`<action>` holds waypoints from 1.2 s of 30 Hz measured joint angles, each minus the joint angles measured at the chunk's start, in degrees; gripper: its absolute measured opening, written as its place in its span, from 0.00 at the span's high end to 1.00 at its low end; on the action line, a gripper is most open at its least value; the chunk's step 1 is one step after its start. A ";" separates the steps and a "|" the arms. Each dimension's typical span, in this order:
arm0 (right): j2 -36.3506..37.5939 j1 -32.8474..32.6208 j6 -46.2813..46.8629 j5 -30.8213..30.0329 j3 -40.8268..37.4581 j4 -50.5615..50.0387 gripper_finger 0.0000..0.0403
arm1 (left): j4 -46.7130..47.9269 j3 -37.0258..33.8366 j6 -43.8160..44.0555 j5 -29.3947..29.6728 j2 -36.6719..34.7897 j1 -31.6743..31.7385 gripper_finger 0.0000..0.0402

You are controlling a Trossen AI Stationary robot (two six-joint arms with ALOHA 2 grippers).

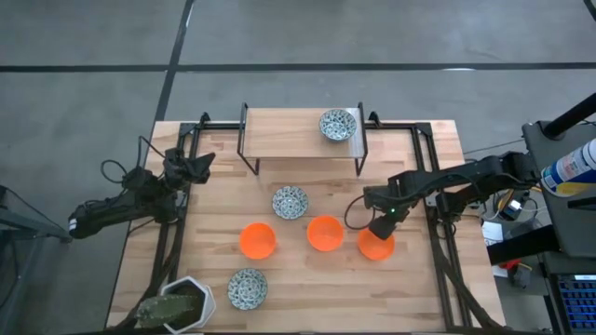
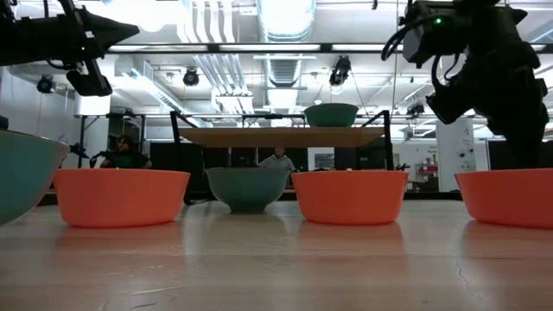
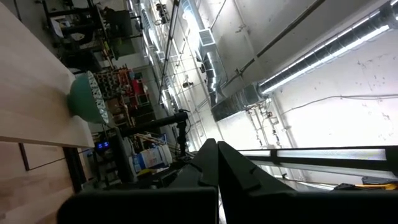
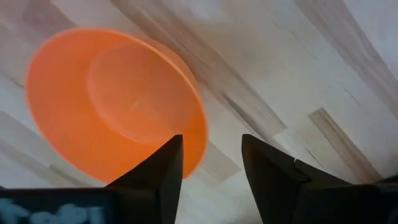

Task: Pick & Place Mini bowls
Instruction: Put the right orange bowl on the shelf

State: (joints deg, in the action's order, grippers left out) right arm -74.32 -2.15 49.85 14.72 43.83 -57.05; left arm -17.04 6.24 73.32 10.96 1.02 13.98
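The right gripper (image 1: 379, 233) hangs just above an orange bowl (image 1: 375, 245) near the right side of the table (image 1: 410, 298). In the right wrist view its two fingers (image 4: 158, 177) are apart, and the bowl's rim shows in the gap between them. Nothing is held. It looks like this bowl is being let go, or is just about to be grabbed. I cannot tell which.

This bowl is the last in a row of three orange bowls. The middle one (image 1: 324, 234) is just beside it, and the third (image 1: 258, 240) is farther left. One speckled bowl (image 1: 290, 202) sits behind the row. Another (image 1: 247, 288) sits near the front edge, close to a white plant pot (image 1: 182, 305). A third (image 1: 337, 124) is up on the small wooden shelf (image 1: 289, 135) at the back.

For a grab, the fingers need to go down with one inside the rim and one outside, then squeeze.

The right arm reaches in from the right side, bent at the elbow, with the wrist pointing down at the bowl.

The left gripper (image 1: 191, 167) waits by the left edge of the table, raised up and away from the bowls. Its fingers are together and hold nothing.
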 joint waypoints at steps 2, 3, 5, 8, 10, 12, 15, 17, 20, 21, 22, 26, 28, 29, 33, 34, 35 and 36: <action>0.00 0.00 0.49 0.01 -0.14 1.37 0.60 | 0.00 0.00 0.00 0.00 -0.02 0.00 1.00; 0.00 0.02 0.64 0.01 -0.23 1.80 0.60 | 0.00 0.00 0.00 0.00 -0.02 0.00 1.00; -0.17 0.02 0.86 0.00 -0.72 3.20 0.60 | 0.00 0.00 -0.02 0.00 -0.01 0.00 1.00; -0.80 0.02 1.08 0.06 -1.87 3.63 0.60 | 0.00 0.00 -0.02 0.00 0.00 0.00 1.00; -0.85 0.02 1.39 0.13 -2.53 4.28 0.61 | 0.00 0.00 -0.02 0.00 0.00 0.00 1.00; -0.85 0.01 2.05 0.20 -3.36 5.01 0.63 | 0.00 0.00 -0.37 0.00 -0.02 0.00 1.00; -0.68 0.02 2.31 0.32 -3.91 6.34 0.66 | 0.00 0.00 -0.53 0.01 -0.01 0.01 1.00; -0.76 0.02 2.33 0.49 -3.99 6.93 0.68 | 0.02 0.00 0.52 0.01 0.00 0.00 1.00; -0.76 0.02 2.51 0.78 -4.41 7.38 0.75 | 0.07 0.00 1.20 0.00 0.30 0.02 1.00; -0.76 0.02 2.73 0.92 -4.71 7.85 0.78 | 0.07 0.00 1.30 0.00 0.38 0.00 1.00; -0.76 0.02 2.98 1.30 -5.08 8.28 0.81 | 0.09 0.00 1.35 0.00 0.61 0.01 1.00; -0.76 0.02 3.88 3.39 -6.97 9.90 0.94 | 0.08 0.00 1.36 0.00 1.25 0.01 1.00; -0.72 0.02 5.04 4.31 -7.65 10.31 0.97 | 0.11 0.02 1.44 0.00 1.44 0.02 1.00; -0.67 0.04 5.39 4.79 -7.72 10.39 0.97 | 0.13 0.06 1.46 0.00 1.50 0.02 1.00; -0.62 0.02 6.46 6.36 -7.21 10.66 0.98 | 0.06 1.22 -0.55 -0.93 1.83 0.01 0.96; -0.46 0.02 6.71 6.58 -6.82 10.89 0.98 | 0.02 1.67 -1.55 -1.08 1.96 0.00 0.94; -0.37 0.02 6.92 6.81 -6.33 10.97 0.98 | 0.04 2.18 -2.49 -1.09 2.17 0.00 0.92; -0.28 0.02 7.09 7.11 -5.82 10.94 0.98 | 0.02 2.78 -3.45 -1.09 2.40 0.00 0.90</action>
State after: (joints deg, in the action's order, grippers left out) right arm -74.60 -2.13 56.94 21.83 38.00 -46.11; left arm -17.02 9.02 69.87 9.87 3.42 13.98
